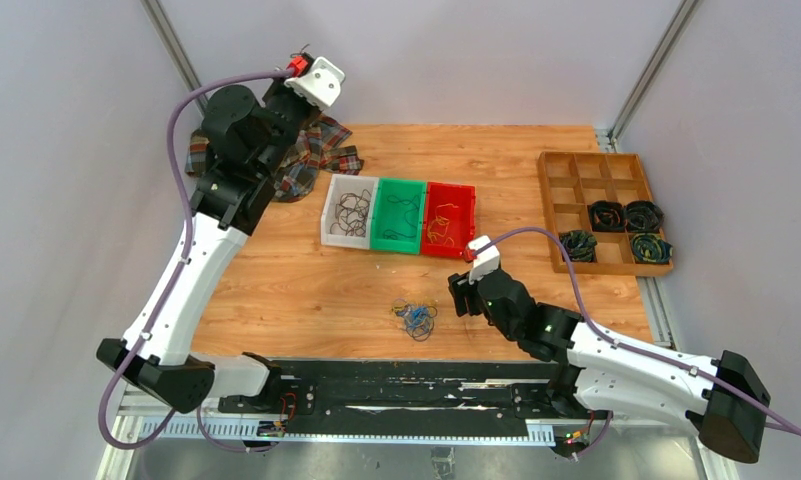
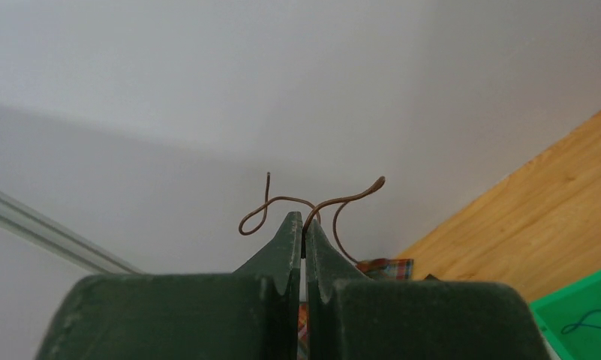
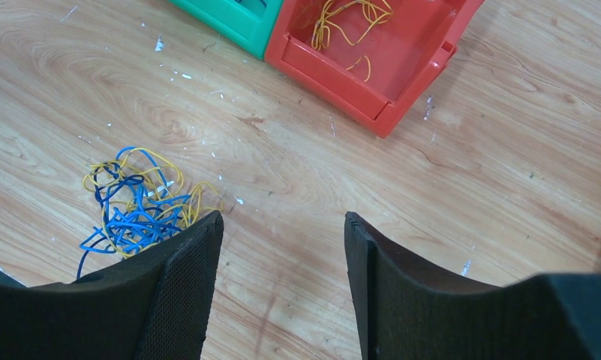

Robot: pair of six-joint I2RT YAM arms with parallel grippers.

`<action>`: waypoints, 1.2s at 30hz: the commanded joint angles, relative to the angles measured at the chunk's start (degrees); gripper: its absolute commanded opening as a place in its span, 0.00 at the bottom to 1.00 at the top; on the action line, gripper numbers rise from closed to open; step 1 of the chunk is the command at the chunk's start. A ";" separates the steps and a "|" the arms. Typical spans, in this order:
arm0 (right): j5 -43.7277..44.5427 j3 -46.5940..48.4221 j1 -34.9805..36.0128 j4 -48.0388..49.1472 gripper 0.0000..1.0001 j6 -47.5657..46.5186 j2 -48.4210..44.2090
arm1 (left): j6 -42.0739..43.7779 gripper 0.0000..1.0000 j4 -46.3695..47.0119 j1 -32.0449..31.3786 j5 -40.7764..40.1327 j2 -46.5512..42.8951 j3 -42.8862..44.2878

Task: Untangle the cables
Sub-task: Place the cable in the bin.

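The cables (image 1: 415,316) lie as a small tangled clump of blue and yellow wire loops on the wooden table, near its front edge; in the right wrist view the clump (image 3: 136,206) sits at lower left. My right gripper (image 3: 282,217) hangs open over bare wood just right of the clump, nothing between its fingers, its left finger (image 3: 184,285) overlapping the clump's edge; from above the right gripper (image 1: 460,295) is beside the clump. My left gripper (image 2: 303,219) is raised toward the back-left wall, shut on one thin brown wire (image 2: 278,202) that curls out on both sides of its tips.
A white bin (image 1: 328,215), a green bin (image 1: 398,183) and a red bin (image 1: 451,187) stand side by side mid-table, each with loose wires. A wooden compartment tray (image 1: 576,170) with dark coils sits at the right. A plaid cloth (image 1: 321,150) lies at the back left.
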 commanded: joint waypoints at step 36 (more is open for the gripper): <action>2.48 -1.21 -0.58 -4.76 0.53 3.84 -6.09 | -19.67 0.01 -8.11 7.86 18.57 8.08 15.34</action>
